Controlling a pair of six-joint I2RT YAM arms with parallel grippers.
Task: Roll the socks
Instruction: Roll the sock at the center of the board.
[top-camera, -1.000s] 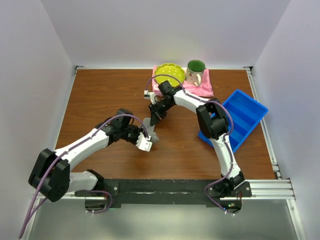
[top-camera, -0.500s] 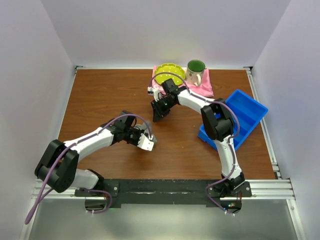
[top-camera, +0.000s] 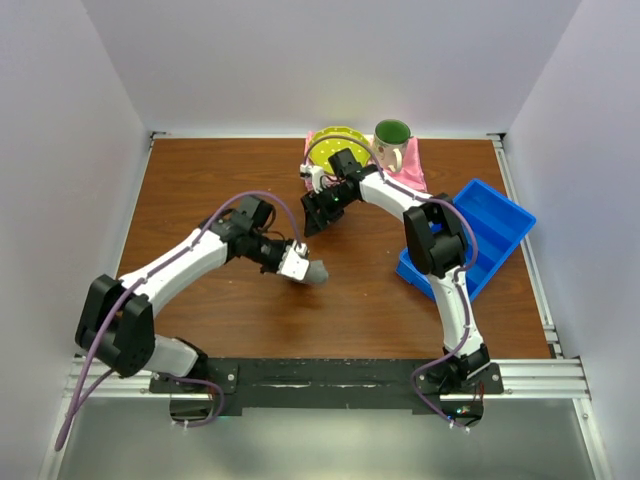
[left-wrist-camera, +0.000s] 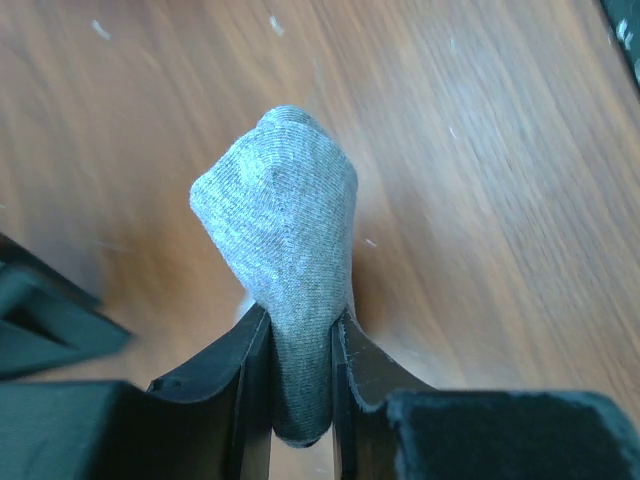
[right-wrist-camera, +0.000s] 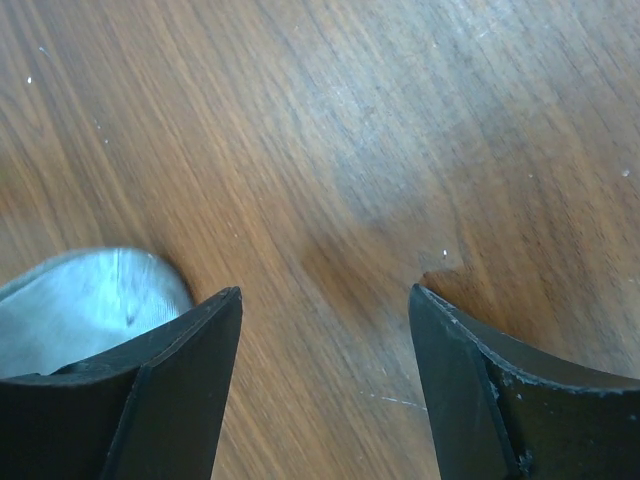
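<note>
My left tool squeezes the grey sock between its two fingers. The sock is a bunched lump sticking out past the tips, near the middle of the brown bench. My right tool is spread wide with nothing in it, farther back, near the pink cloth.

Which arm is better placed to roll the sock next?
Left: the left end effector is shut on the grey sock. The right end effector is open above the table, holding nothing.
</note>
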